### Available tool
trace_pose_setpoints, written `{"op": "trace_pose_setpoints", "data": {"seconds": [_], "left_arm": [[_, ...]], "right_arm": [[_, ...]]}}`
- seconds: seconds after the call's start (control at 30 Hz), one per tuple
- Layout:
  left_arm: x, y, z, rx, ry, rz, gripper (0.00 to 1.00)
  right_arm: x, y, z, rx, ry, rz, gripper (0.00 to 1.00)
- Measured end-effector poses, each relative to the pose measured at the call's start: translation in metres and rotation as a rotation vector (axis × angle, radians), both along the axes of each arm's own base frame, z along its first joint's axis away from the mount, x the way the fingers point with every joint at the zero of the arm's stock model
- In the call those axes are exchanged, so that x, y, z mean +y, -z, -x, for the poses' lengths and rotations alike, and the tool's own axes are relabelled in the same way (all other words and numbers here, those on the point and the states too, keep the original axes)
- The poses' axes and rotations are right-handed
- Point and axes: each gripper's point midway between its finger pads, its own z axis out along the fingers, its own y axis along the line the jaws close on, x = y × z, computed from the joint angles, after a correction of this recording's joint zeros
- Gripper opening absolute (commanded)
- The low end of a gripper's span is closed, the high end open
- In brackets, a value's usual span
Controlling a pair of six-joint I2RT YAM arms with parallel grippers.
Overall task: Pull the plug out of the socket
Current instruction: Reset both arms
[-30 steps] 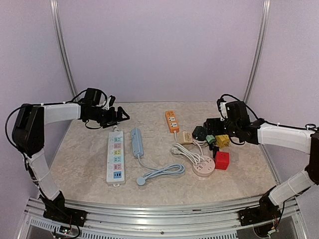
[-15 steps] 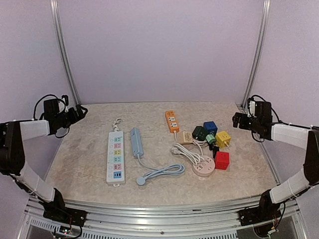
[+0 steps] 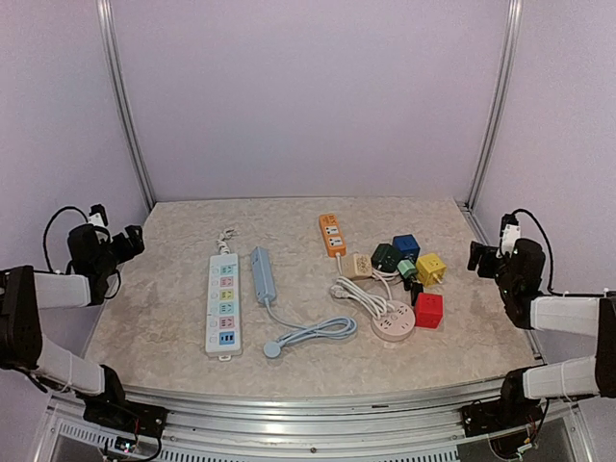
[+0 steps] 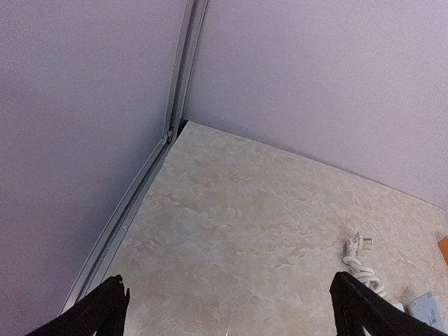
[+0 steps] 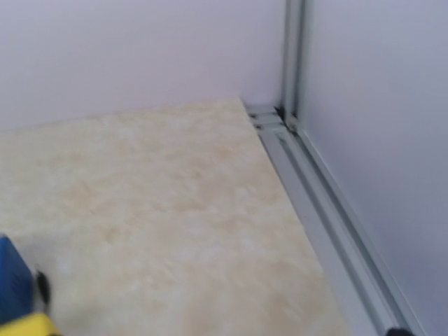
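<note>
I think the reach for the plug is over, because both arms have drawn back far out to the sides. The left claw (image 4: 229,280) is wide with nothing in it. The right claw (image 3: 478,256) looks wide and empty too. A cream plug (image 3: 359,266) lies just by the near end of the orange power strip (image 3: 332,234). A small green plug (image 3: 406,269) lies further to the right of the strip. I cannot tell which one sits in a socket. Both plugs are well apart from either claw. Next, both arms just finish drawing back, away from the things.
</note>
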Motion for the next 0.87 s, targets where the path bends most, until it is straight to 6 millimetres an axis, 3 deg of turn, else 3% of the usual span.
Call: {"op": "trace_pose_setpoints", "data": {"seconds": [0.17,0.43,0.87], "left_arm": [[-0.001,0.01,0.002,0.001,-0.006,-0.054,0.99],[-0.001,0.004,0.012,-0.052,-0.035,-0.112,0.99],[-0.006,0.009,0.014,-0.042,-0.027,-0.177,0.99]], "right_arm": [[-0.005,0.018,0.017,-0.02,0.024,0.042,1.0],[-0.008,-0.003,0.016,-0.112,0.037,0.062,1.0],[-0.008,-0.006,0.016,-0.123,0.037,0.063,0.99]]}}
